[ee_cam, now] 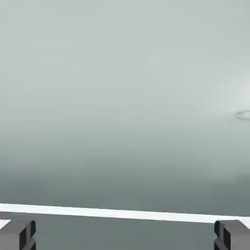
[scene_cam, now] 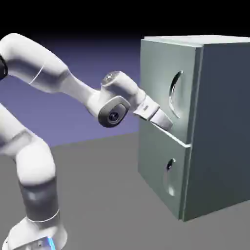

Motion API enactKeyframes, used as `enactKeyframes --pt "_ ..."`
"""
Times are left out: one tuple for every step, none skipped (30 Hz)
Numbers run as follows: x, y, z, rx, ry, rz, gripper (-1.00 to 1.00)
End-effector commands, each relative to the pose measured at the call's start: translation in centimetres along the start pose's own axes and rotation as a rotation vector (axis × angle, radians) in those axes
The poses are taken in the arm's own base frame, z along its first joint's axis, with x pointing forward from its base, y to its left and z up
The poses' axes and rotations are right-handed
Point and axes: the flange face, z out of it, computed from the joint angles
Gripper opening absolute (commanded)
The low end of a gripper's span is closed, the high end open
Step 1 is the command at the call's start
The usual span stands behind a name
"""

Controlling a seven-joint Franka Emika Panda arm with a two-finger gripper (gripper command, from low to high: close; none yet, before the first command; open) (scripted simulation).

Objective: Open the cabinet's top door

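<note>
The claw (scene_cam: 165,122), spread wide and holding nothing, sits low against the top door (scene_cam: 161,83), and the door's thin upright handle (scene_cam: 172,93) is just above it.

Flat grey table (scene_cam: 107,195), spreading from near to far. Standing on it at the right, the cabinet (scene_cam: 215,122); at the near left, the arm's base (scene_cam: 34,234).

Your gripper (scene_cam: 163,122) sits before the top door (scene_cam: 158,83), left of and below its handle (scene_cam: 172,93), above the lower door (scene_cam: 158,171).
</note>
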Motion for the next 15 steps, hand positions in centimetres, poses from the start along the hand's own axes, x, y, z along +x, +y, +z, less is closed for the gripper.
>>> enactKeyframes --pt "0.1 -0.3 -0.4 0.007 0.007 -0.007 1.00" --pt "0.1 -0.6 -0.9 0.014 0.013 -0.014 1.00" --pt "0.2 -0.9 -1.3 0.022 0.020 -0.021 1.00" --pt "0.2 -1.1 -1.8 0.029 0.027 -0.028 1.00" --pt "0.2 -1.4 -2.2 0.036 0.035 -0.034 1.00" --pt "0.3 -1.6 -2.6 0.043 0.042 -0.040 1.00" --pt "0.3 -1.8 -3.1 0.049 0.050 -0.045 1.00" --pt "0.3 -1.9 -3.5 0.056 0.058 -0.051 1.00" --pt "0.3 -2.1 -3.9 0.063 0.066 -0.056 1.00" --pt "0.4 -2.2 -4.3 0.070 0.074 -0.061 1.00" --pt "0.4 -2.3 -4.8 0.077 0.083 -0.065 1.00" --pt "0.4 -2.4 -5.2 0.084 0.092 -0.070 1.00" --pt "0.4 -2.5 -5.6 0.091 0.101 -0.074 1.00" --pt "0.4 -2.5 -5.9 0.098 0.110 -0.077 1.00" --pt "0.5 -2.6 -6.3 0.105 0.119 -0.081 1.00"
